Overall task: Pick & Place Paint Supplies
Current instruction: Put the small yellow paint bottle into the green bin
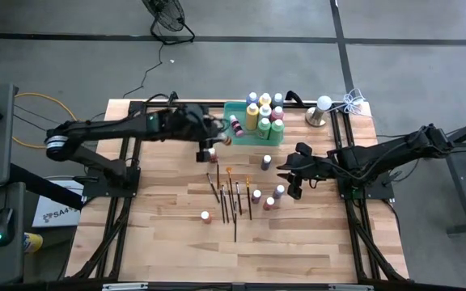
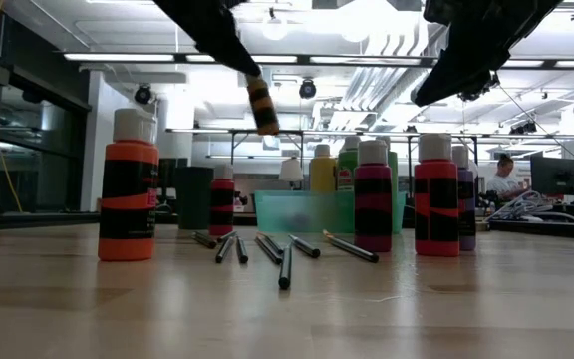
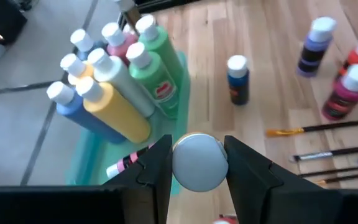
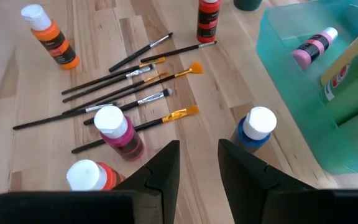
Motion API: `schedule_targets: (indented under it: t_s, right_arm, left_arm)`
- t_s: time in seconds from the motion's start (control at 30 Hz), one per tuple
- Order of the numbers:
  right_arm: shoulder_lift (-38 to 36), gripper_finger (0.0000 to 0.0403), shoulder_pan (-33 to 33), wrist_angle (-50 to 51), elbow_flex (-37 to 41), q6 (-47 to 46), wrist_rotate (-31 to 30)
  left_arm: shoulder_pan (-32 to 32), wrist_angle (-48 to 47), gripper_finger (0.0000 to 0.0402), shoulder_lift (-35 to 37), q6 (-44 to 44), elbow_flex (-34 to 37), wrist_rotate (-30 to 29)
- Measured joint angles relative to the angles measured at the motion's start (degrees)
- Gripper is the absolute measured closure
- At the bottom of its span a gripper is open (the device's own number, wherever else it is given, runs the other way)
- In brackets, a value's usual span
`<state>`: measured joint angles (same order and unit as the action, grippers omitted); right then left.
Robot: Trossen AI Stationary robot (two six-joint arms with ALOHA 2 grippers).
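Note:
My left gripper [image 3: 197, 165] is shut on a small orange-yellow paint bottle [image 2: 262, 104] held in the air beside the left end of the green tray [image 1: 235, 107]. Several bottles [image 3: 120, 81] stand in the tray, and a pink one [image 3: 126, 163] lies on its floor. My right gripper [image 4: 199, 165] is open and holds nothing. It hovers over the table's right part [image 1: 295, 179], near a blue bottle [image 4: 253, 130] and a dark pink bottle [image 4: 122, 132]. Thin dark-handled brushes [image 1: 230, 196] lie loose on the table. An orange bottle [image 4: 51, 38] and a red one [image 4: 208, 18] stand near them. My left gripper pinches the bottle's pale round cap [image 3: 197, 160] between its two fingers [image 3: 157, 171], one on each side, coming from above. The bottle hangs below the fingers, lifted clear of the table and tilted [image 2: 262, 104]. Its body is hidden under the cap in the wrist view.
More bottles stand to the right of the brushes [image 1: 269, 200], with a purple one [image 3: 312, 46] among them. A dark cup [image 2: 195, 196] stands at the far side. A metal stand with a white ball [image 1: 319, 111] sits at the far right corner. Bare wood lies toward the near edge [image 1: 241, 255].

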<state>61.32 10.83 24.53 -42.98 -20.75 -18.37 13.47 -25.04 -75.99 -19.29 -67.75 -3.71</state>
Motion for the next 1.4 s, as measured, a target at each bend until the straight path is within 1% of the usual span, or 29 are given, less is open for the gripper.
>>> schedule_targets:
  t_s: [0.07,0.23,0.33,0.43,0.53,0.67,0.77,0.83,1.03,1.17,1.4]
  right_arm:
    - [0.0,0.03,0.0,0.0,0.0,0.0,-0.3]
    - [0.0,0.03,0.0,0.0,0.0,0.0,-1.2]
    - [0.0,0.03,0.0,0.1,0.0,0.0,-1.2]
    - [0.0,0.03,0.0,0.1,0.0,0.0,-1.2]
    - [0.0,0.03,0.0,0.1,0.0,0.0,-1.2]
    - [0.0,0.03,0.0,0.0,0.0,0.0,-1.2]
    - [0.0,0.03,0.0,0.0,0.0,0.2,-1.2]
    - [0.0,0.03,0.0,0.1,0.0,0.2,-1.2]
    - [0.0,0.03,0.0,-0.1,0.0,0.2,-1.2]
    - [0.0,0.03,0.0,-0.2,0.0,0.2,-1.2]
    - [0.0,0.03,0.0,-0.4,0.0,0.0,-1.2]
  left_arm:
    - [2.3,0.4,0.0284,-2.9,0.0,-1.3,1.6]
    - [5.3,2.8,0.0284,-10.8,2.6,-5.1,1.7]
    - [5.8,3.0,0.0284,-15.5,3.1,-7.7,1.6]
    - [5.7,5.0,0.0284,-19.9,3.2,-10.0,-0.2]
    - [5.7,7.3,0.0284,-23.3,3.1,-12.1,-1.3]
    - [5.7,9.9,0.0284,-27.0,3.1,-13.9,-1.4]
    - [5.7,10.3,0.0284,-28.9,3.3,-14.8,-1.6]
    - [5.7,12.5,0.0284,-30.2,3.3,-15.1,-1.6]
    - [5.7,13.2,0.0284,-32.9,4.5,-15.1,-1.6]
    - [5.7,13.5,0.0284,-33.8,4.7,-15.0,-1.5]
    - [5.7,14.3,0.0284,-33.8,7.9,-15.0,-1.3]
